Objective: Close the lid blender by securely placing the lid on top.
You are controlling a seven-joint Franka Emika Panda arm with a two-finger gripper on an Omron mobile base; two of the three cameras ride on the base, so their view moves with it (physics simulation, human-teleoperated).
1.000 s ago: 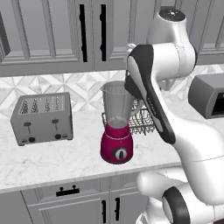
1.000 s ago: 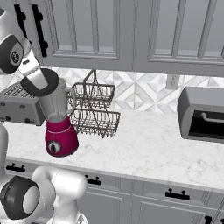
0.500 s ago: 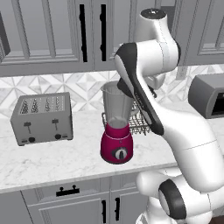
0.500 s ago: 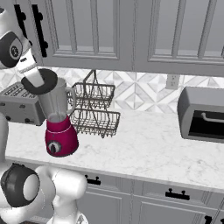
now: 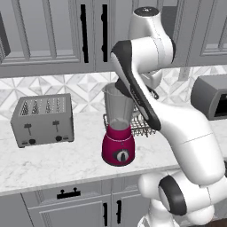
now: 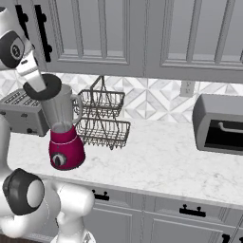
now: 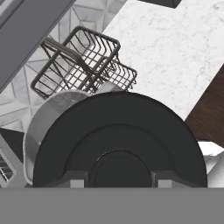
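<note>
Your white marble table [image 6: 156, 156] runs under grey cabinets, with a toaster [image 5: 42, 119] at the left and a wire basket [image 6: 102, 126] behind the blender [image 6: 64, 130]. Your hand [image 6: 45, 88] holds the black lid [image 7: 118, 140] tilted over the jar's rim, slightly off-centre.

No text, label, brand or number can be read; any small print is perhaps too blurred.
</note>
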